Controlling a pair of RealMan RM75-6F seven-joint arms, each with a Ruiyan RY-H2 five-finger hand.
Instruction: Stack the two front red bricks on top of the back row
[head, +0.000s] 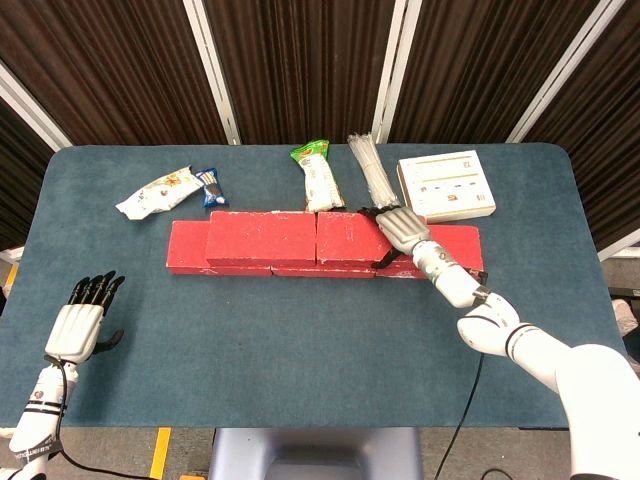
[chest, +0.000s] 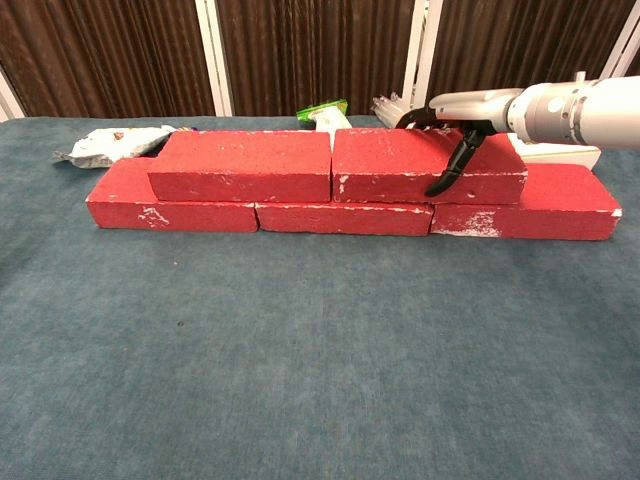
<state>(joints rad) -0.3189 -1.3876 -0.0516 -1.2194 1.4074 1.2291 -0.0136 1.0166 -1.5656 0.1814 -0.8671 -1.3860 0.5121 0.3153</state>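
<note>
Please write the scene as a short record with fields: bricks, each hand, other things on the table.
bottom row: three red bricks end to end on the table
top row: left brick and right brick lying side by side on the bottom row
right hand: grips the right brick, fingers over its top and front
left hand: open, apart from the bricks
behind the bricks: snack packets, green packet, clear bundle, white box
</note>
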